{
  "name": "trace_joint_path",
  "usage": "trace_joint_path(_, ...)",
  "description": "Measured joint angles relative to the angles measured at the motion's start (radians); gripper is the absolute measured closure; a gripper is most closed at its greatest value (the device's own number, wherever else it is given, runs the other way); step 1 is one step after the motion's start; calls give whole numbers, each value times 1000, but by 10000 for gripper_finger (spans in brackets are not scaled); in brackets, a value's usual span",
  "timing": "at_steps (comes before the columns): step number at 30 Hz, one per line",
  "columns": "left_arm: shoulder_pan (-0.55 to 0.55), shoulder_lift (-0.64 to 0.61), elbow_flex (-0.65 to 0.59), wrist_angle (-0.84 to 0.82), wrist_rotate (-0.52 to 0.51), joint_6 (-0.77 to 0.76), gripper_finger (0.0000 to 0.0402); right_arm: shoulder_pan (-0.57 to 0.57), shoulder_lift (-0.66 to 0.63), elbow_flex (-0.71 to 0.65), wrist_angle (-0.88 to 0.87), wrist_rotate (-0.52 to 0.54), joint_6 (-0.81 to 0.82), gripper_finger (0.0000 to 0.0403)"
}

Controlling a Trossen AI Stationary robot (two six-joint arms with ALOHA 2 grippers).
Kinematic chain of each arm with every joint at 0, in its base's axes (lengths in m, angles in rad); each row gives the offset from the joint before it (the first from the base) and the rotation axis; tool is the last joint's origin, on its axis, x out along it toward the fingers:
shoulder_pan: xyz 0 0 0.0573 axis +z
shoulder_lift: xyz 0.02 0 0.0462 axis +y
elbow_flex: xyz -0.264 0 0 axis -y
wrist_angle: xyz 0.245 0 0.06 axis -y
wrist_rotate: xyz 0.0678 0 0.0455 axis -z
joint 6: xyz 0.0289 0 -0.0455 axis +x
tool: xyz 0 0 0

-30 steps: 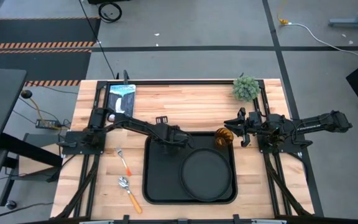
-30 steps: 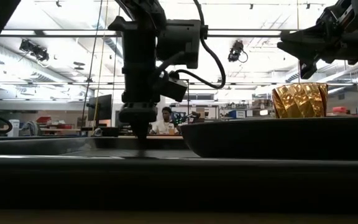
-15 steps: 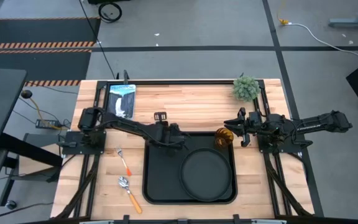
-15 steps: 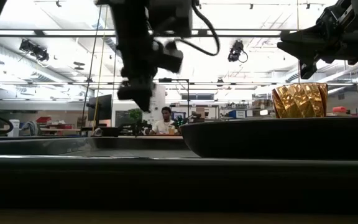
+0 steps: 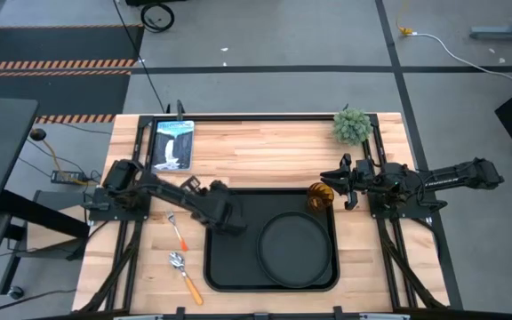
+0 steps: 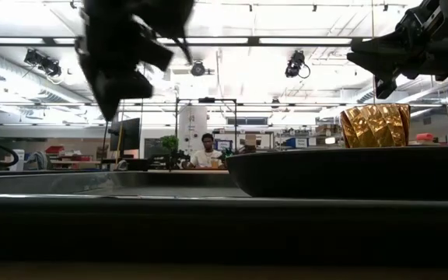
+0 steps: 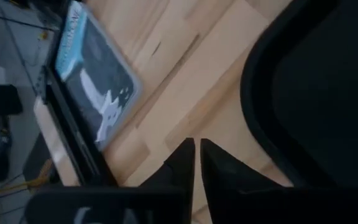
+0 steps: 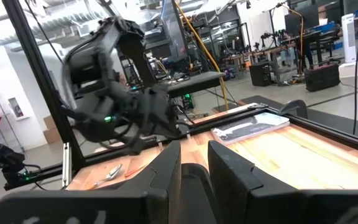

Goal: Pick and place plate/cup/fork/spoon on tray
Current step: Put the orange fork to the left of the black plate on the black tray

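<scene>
The left arm is stretched from its base at the table's left edge toward the middle, and the left gripper (image 5: 231, 220) is held over the far-left corner of the tray (image 5: 229, 258), just inside its left rim; in the left wrist view its two fingers (image 7: 182, 163) are seen drawn nearly together with only a thin slit between them and nothing held. The right arm is extended from the right side, and the right gripper (image 5: 329, 183) is poised above the tray's far-right corner, its fingers (image 8: 166, 163) set slightly apart and empty. The tray, the largest item, is laid at the table's centre, with the plate (image 5: 292, 248) resting inside its right half. The cup (image 5: 320, 196) is stood upright in the tray's far-right corner, just beneath the right gripper. The fork (image 5: 178, 230) and the spoon (image 5: 184, 274) are left on the bare wood to the left of the tray, the spoon nearer. A book (image 5: 172, 143) is laid at the far left and a small green plant (image 5: 351, 125) at the far right.
</scene>
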Motion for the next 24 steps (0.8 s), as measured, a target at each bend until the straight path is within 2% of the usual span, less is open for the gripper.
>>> trace_joint_path(6, -85, 0, -7, -47, -24, -127, 396, 0, 0, 0, 0, 0, 0, 315)
trace_joint_path(9, -116, -22, -68, -40, 12, -199, 395, 0, 0, 0, 0, 0, 0, 315)
trace_joint_path(14, -180, -157, -282, 77, 90, -368, 398, 0, 0, 0, 1, 0, 0, 315)
trace_joint_path(17, -232, -272, -393, 140, 94, -528, 397, 0, 1, 0, 2, 0, 0, 315)
trace_joint_path(20, -275, -379, -472, 170, 125, -706, 395, 0, 2, 0, 0, 0, 0, 315)
trace_joint_path(24, -321, -485, -547, 187, 227, -947, 393, 0, 5, 0, -1, -2, 0, 315)
